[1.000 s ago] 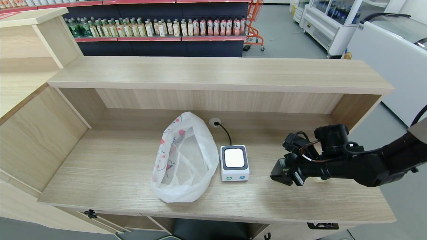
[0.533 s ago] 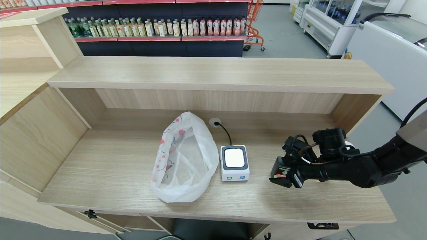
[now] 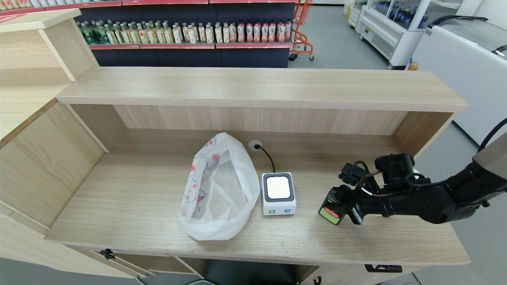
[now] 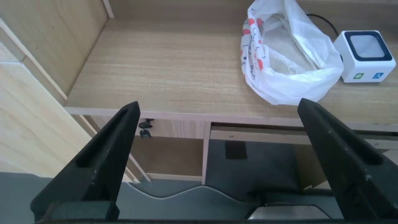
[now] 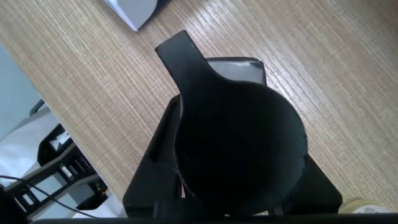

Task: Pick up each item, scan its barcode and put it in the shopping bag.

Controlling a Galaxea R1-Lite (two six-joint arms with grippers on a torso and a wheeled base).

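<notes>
A dark item (image 3: 331, 209) is pinched by the right end effector (image 3: 337, 202) near the scanner (image 3: 278, 193); scanning and bagging are judged not yet done. The left end effector (image 4: 219, 107) is spread.

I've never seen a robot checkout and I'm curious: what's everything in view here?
counter: one, light wood
shopping bag: one, white with red print, lying open in the middle of it
scanner: one, white with dark-framed top, just right of the bag
cable: one, black, running back from the scanner
item: one, dark with red and green label, held right of the scanner
bottles: many, green to pink, in rows behind
freezer: one, white, far right
left gripper: one, black, open, before the counter's front edge
right gripper: one, black, shut on the item
</notes>
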